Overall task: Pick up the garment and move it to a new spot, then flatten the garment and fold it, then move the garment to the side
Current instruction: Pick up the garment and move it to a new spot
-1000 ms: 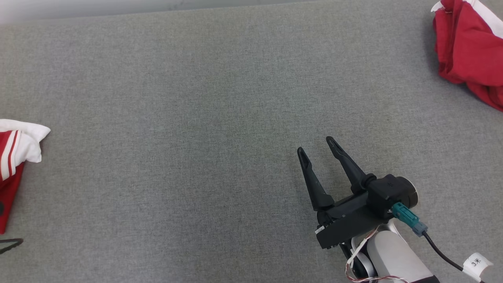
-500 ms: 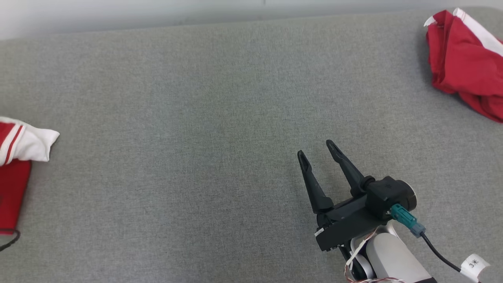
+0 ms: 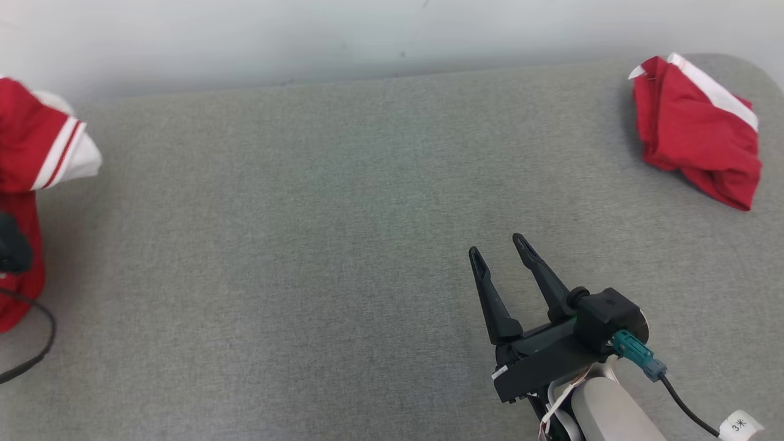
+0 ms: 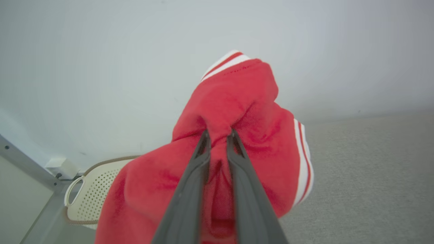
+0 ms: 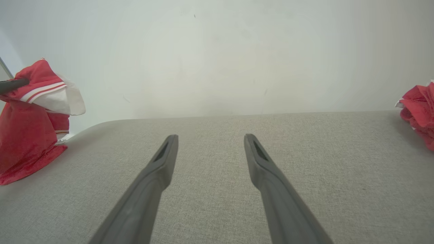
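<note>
Garment (image 4: 237, 101) now hangs lifted, pinched in left jaws; right jaws stay spread.

The light is bright, soft and even; the table (image 3: 306, 245) shows its weave well in the head view; the wall (image 3: 245, 37) looks pale and washed out. Shadows are faint with soft edges; one lies on the table just left of the red cloth (image 3: 695, 138); another lies beside the garment (image 3: 27, 141). The garment looks smeared at the head view's left edge. In both wrist views the fingers (image 4: 186, 203) turn fuzzy near the bottom; the garment close to the left camera looks soft too.
</note>
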Robot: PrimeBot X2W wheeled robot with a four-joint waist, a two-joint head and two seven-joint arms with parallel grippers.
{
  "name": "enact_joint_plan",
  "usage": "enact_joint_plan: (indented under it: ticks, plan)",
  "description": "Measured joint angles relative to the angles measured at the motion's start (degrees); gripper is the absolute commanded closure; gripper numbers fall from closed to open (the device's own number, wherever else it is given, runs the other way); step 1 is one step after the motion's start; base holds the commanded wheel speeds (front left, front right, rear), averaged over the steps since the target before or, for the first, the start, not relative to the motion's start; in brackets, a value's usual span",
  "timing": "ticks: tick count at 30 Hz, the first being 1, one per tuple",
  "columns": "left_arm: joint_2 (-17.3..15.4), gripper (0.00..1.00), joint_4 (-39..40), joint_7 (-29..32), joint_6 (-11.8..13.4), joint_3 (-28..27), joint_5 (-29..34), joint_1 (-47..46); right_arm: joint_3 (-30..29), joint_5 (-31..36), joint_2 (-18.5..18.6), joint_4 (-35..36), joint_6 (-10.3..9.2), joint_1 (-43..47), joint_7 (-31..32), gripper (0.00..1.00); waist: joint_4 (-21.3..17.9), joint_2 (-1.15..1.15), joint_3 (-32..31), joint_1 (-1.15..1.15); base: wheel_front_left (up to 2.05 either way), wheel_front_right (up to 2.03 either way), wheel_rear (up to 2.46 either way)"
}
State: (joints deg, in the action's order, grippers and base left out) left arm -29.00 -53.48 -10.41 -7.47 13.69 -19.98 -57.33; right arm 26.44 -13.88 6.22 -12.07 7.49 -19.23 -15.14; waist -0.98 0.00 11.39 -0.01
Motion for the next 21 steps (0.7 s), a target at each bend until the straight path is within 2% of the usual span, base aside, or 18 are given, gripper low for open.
enact_joint_plan:
  ticks: [7,21]
  plan:
    - [0.87,1.00,9.91,1.41,0.00,4.95,-0.65,1.35,-1.27,-0.24,-0.75,0.14,0.00,1.39,0.00,0.00,-2.39,0.00,-1.95,0.00,0.00,0.00,0.00]
    - [1.97,1.00,35.17,10.48,0.08,11.54,0.44,5.71,-2.25,-1.01,-2.18,0.25,0.00,2.53,0.00,0.00,-9.35,0.00,-4.54,0.00,0.00,0.00,0.00]
